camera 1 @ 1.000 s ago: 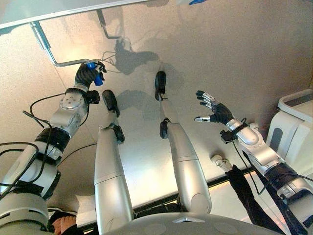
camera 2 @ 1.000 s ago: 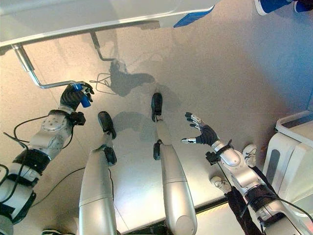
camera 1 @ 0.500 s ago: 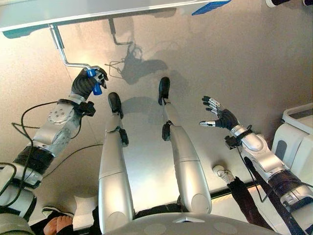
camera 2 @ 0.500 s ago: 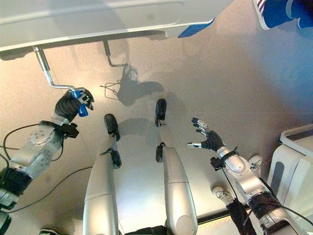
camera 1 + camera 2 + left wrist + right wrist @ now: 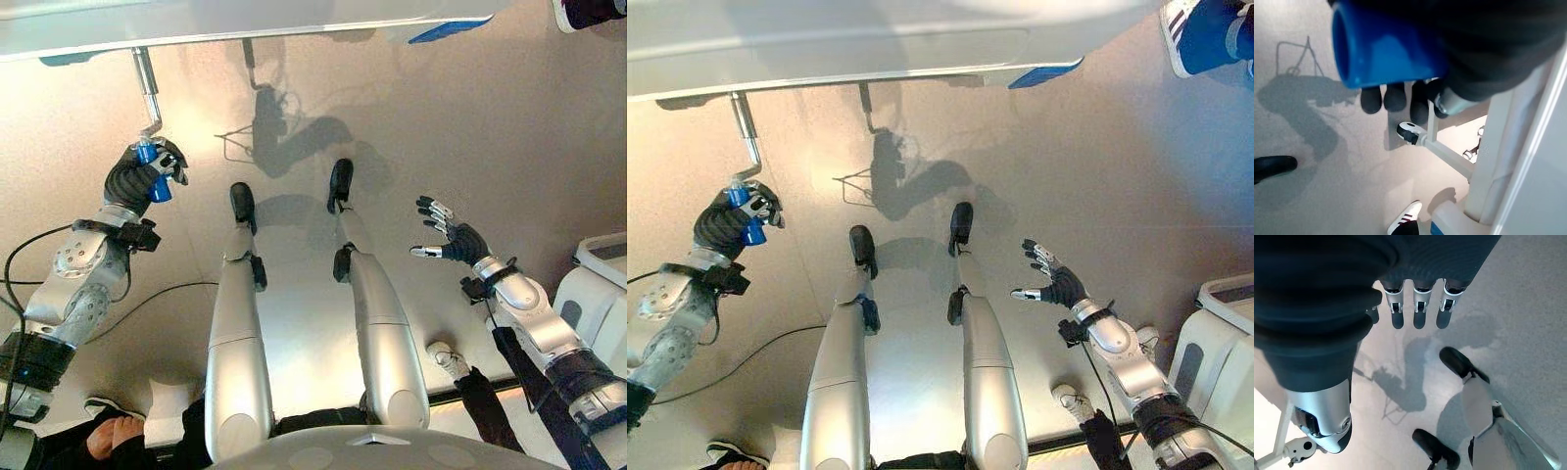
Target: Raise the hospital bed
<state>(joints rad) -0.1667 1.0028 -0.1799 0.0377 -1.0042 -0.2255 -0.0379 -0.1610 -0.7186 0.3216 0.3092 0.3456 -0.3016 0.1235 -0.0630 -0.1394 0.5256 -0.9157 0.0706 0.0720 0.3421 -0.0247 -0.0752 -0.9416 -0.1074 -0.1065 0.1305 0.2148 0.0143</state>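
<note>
So the left hand (image 5: 137,176) is wrapped tight around the blue crank handle (image 5: 149,166), fingers curled right round it. That handle sits at the end of the bent metal crank rod (image 5: 148,90), which runs up under the edge of the hospital bed (image 5: 843,44) along the top of the head views. In the left wrist view the blue grip (image 5: 1383,49) shows up close, with a bed caster (image 5: 1409,132) past the fingertips. The right hand (image 5: 454,235) hangs out over the floor (image 5: 470,127), fingers spread, holding nothing, well apart from the crank.
</note>
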